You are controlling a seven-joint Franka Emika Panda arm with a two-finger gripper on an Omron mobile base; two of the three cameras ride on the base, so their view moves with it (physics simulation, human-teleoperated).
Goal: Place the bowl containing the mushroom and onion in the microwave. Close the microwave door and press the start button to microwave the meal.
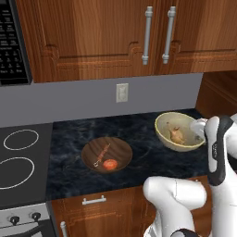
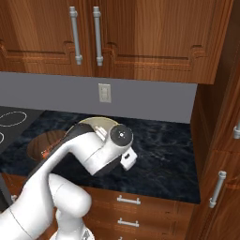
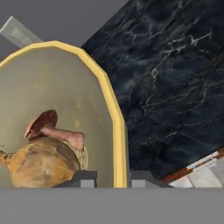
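My gripper has its two fingertips set on either side of the yellow rim of the bowl — one inside, one outside — so I judge my jaws still open around that rim. In the left base view the bowl stands on the dark marble counter, to the right of the wooden bowl with the tomato. The meal lies low in the bowl, close against my inner fingertip.

The risk, as I see it, is the tilt: I will hold only a thin edge, and the bowl could pivot in my grip so that the mushroom and onion roll out. A fast swing toward the microwave, up at the left above the stove, would make that worse. The rim could also slip free altogether — a pinch at one edge carries the whole weight off-centre. On the way I must clear the wooden bowl and the upper cabinets.

The microwave keypad has small white lettering, too fine to read. I see no brand anywhere.
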